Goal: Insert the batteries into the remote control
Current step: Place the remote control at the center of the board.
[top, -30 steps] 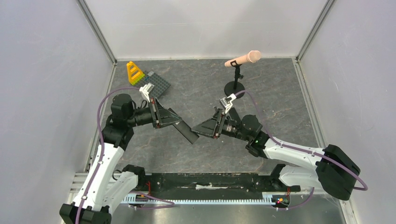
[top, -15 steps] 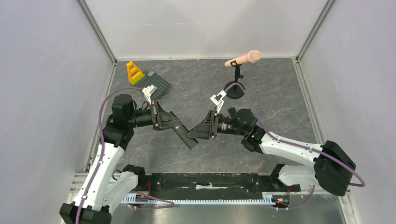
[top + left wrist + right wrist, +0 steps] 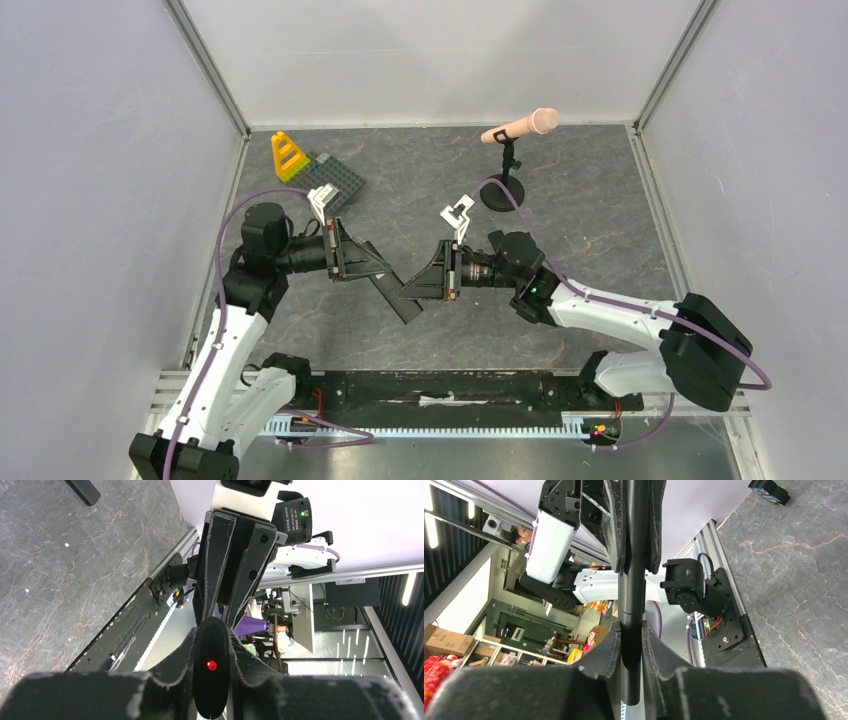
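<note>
The remote control (image 3: 406,309), a slim black bar, hangs above the middle of the table between both grippers. My left gripper (image 3: 386,277) is shut on its upper end. In the left wrist view that end faces the camera as a dark oval (image 3: 211,680) with a red dot, and both fingers lie against it. My right gripper (image 3: 404,290) is shut on the other end. The right wrist view shows the bar edge-on (image 3: 634,555), running from my right gripper (image 3: 630,626) up to the left gripper (image 3: 636,570). The batteries lie on the table, at the top edge of the right wrist view.
A grey studded plate (image 3: 336,180) with a yellow block (image 3: 288,156) lies at the back left. A pink microphone (image 3: 520,126) on a black stand (image 3: 502,192) rises at the back right. White walls close off three sides.
My right gripper has moved left onto the remote's free end and shut on it. The left gripper has kept the other end, and the remote has barely shifted.
</note>
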